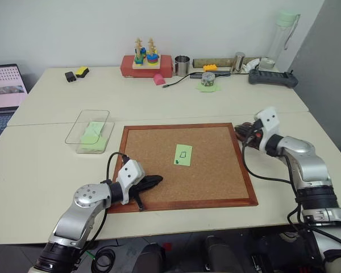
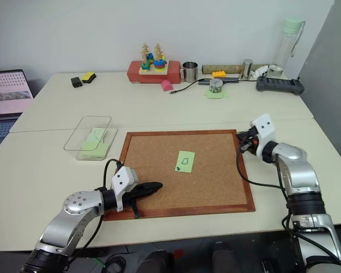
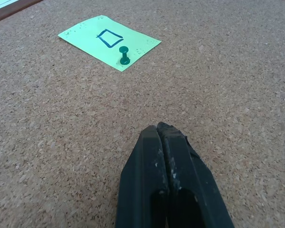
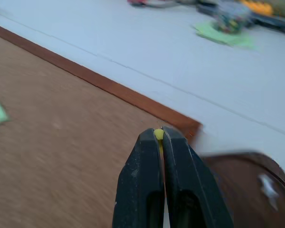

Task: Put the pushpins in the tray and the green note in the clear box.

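The green note (image 1: 183, 154), with a black outline drawn on it, lies mid-corkboard (image 1: 216, 187). A green pushpin (image 3: 124, 54) stands in the note's near corner. My left gripper (image 1: 157, 181) is shut and empty, low over the board's near left corner, pointing toward the note. At the board's far right corner, my right gripper (image 4: 157, 134) is shut on a small yellow pushpin (image 4: 158, 135) that peeks out between its tips. The dark reddish-brown tray (image 4: 242, 180) lies just beside that corner, close under the right gripper. The clear box (image 1: 82, 122) stands left of the board.
Pale green papers (image 1: 94, 136) lie inside the clear box. Along the table's far edge stand a red box with stacking toys (image 1: 146, 63), a metal cup (image 1: 182, 65), a cable, a bottle (image 1: 284, 34) and a black controller (image 1: 273, 78). A laptop (image 1: 4, 91) sits far left.
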Controlling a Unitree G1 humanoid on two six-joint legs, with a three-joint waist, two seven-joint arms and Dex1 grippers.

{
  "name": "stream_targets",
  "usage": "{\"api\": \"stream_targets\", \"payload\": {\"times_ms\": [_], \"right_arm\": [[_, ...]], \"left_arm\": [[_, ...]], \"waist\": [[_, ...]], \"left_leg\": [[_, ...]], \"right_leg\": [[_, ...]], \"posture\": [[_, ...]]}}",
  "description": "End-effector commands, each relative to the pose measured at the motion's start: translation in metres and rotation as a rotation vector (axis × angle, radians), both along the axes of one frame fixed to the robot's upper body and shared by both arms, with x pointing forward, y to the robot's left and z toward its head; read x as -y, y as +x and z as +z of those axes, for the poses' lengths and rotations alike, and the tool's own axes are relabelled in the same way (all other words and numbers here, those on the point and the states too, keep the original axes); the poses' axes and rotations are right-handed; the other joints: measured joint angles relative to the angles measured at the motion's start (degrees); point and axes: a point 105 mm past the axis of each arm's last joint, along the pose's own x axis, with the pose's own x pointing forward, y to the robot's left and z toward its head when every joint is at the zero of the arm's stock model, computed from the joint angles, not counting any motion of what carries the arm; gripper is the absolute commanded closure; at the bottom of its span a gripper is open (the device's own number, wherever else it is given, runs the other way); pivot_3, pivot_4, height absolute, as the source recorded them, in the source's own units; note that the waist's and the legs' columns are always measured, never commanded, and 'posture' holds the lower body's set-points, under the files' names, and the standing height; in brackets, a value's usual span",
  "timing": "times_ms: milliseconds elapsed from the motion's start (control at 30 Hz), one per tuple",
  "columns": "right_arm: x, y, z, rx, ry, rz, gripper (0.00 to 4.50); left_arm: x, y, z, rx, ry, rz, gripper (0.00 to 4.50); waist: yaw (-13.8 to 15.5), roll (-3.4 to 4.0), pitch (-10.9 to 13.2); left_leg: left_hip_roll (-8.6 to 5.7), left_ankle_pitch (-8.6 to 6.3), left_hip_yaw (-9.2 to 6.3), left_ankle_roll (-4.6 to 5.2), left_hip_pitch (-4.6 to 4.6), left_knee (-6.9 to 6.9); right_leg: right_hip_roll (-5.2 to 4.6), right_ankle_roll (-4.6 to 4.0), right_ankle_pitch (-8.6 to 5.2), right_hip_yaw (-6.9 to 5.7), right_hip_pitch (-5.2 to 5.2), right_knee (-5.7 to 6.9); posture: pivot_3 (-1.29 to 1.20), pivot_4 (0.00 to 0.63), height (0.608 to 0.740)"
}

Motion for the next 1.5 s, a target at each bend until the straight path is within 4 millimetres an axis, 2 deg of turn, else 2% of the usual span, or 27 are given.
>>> {"api": "stream_targets", "payload": {"times_ms": [33, 167, 233, 267, 467, 633, 667, 767, 867, 967, 1067, 1267, 1500], "right_arm": [[0.02, 0.01, 0.01, 0.049, -0.008, -0.105, 4.47], [0.021, 0.014, 0.004, 0.027, 0.013, -0.126, 4.47], [0.023, 0.016, 0.003, 0.029, 0.018, -0.144, 4.03], [0.023, 0.018, 0.003, 0.03, 0.026, -0.151, 3.97], [0.025, 0.02, 0.01, 0.043, 0.033, -0.156, 2.69], [0.018, 0.016, 0.03, 0.115, 0.016, -0.093, 1.8], [0.011, 0.013, 0.036, 0.133, 0.013, -0.044, 1.59], [-0.026, -0.006, 0.049, 0.166, 0.013, 0.187, 1.59], [-0.065, -0.032, 0.052, 0.18, 0.012, 0.408, 1.59], [-0.097, -0.049, 0.045, 0.173, -0.017, 0.546, 1.59], [-0.13, -0.061, 0.028, 0.134, -0.018, 0.649, 1.59], [-0.169, -0.065, -0.004, 0.08, -0.036, 0.724, 1.59], [-0.189, -0.06, -0.021, 0.062, -0.046, 0.741, 1.59]], "left_arm": [[-0.007, -0.013, -0.031, -0.142, 0.06, 0.008, 4.5], [-0.008, -0.011, -0.031, -0.14, 0.066, 0.008, 4.5], [-0.009, -0.011, -0.031, -0.14, 0.068, 0.009, 4.5], [-0.009, -0.011, -0.031, -0.14, 0.069, 0.009, 4.5], [-0.009, -0.012, -0.031, -0.142, 0.069, 0.011, 4.5], [-0.01, -0.013, -0.031, -0.145, 0.067, 0.011, 4.5], [-0.01, -0.013, -0.031, -0.145, 0.066, 0.011, 4.5], [-0.01, -0.014, -0.031, -0.147, 0.063, 0.012, 4.5], [-0.011, -0.013, -0.03, -0.15, 0.054, 0.017, 4.5], [-0.012, -0.012, -0.029, -0.156, 0.042, 0.025, 4.5], [-0.013, -0.012, -0.029, -0.159, 0.039, 0.028, 4.5], [-0.014, -0.013, -0.028, -0.163, 0.039, 0.028, 4.5], [-0.014, -0.014, -0.029, -0.161, 0.046, 0.027, 4.5]], "waist": [[0.0, 0.0, 0.0], [0.0, 0.0, 0.0], [0.0, 0.0, 0.0], [0.0, 0.0, 0.0], [0.0, 0.0, 0.0], [0.0, 0.0, 0.0], [0.0, 0.0, 0.0], [-0.1, 0.05, 0.0], [-0.1, 0.05, 0.0], [-0.2, 0.05, 0.0], [-0.3, 0.04, 0.0], [-0.3, 0.02, 0.0], [-0.3, 0.0, 0.0]], "left_leg": [[0.0, 0.0, 0.01, 0.0, 0.0, 0.01], [0.0, 0.0, 0.04, 0.0, -0.02, 0.04], [0.0, 0.0, 0.03, 0.0, -0.02, 0.03], [0.0, 0.0, 0.02, 0.0, -0.02, 0.03], [0.01, 0.0, 0.01, 0.0, -0.03, 0.03], [0.02, 0.0, 0.01, 0.0, -0.02, 0.03], [0.02, 0.0, 0.01, 0.0, -0.02, 0.03], [0.02, 0.0, 0.01, 0.0, -0.03, 0.01], [0.05, -0.01, -0.07, 0.01, -0.02, 0.01], [0.08, -0.01, -0.15, 0.01, 0.0, 0.02], [0.09, -0.01, -0.21, 0.01, 0.01, 0.03], [0.08, -0.01, -0.26, 0.0, 0.02, 0.02], [0.08, -0.01, -0.28, -0.01, 0.04, 0.01]], "right_leg": [[0.0, 0.0, 0.0, 0.01, 0.0, 0.0], [0.0, 0.0, 0.0, 0.06, 0.0, -0.01], [0.0, 0.01, 0.0, 0.05, 0.0, -0.01], [0.0, 0.01, 0.0, 0.04, 0.0, -0.01], [0.0, 0.0, 0.0, 0.04, 0.0, -0.01], [0.0, 0.01, 0.0, 0.04, 0.0, 0.0], [0.0, 0.01, 0.0, 0.04, 0.0, -0.01], [0.0, 0.01, 0.0, 0.04, -0.01, -0.01], [0.03, 0.18, -0.11, -0.02, 0.02, 0.0], [0.03, 0.23, -0.13, -0.03, 0.03, 0.01], [0.02, 0.23, -0.13, 0.02, 0.02, 0.01], [0.01, 0.18, -0.11, 0.01, 0.0, 0.01], [0.01, 0.01, -0.01, 0.01, -0.01, 0.01]], "posture": [[0.0, 0.15, 0.74], [0.0, 0.15, 0.74], [0.0, 0.15, 0.74], [0.0, 0.15, 0.74], [0.0, 0.15, 0.74], [0.0, 0.15, 0.74], [0.0, 0.15, 0.74], [0.0, 0.15, 0.74], [0.0, 0.15, 0.74], [0.0, 0.15, 0.74], [0.0, 0.15, 0.74], [0.0, 0.15, 0.74], [0.0, 0.15, 0.74]]}}
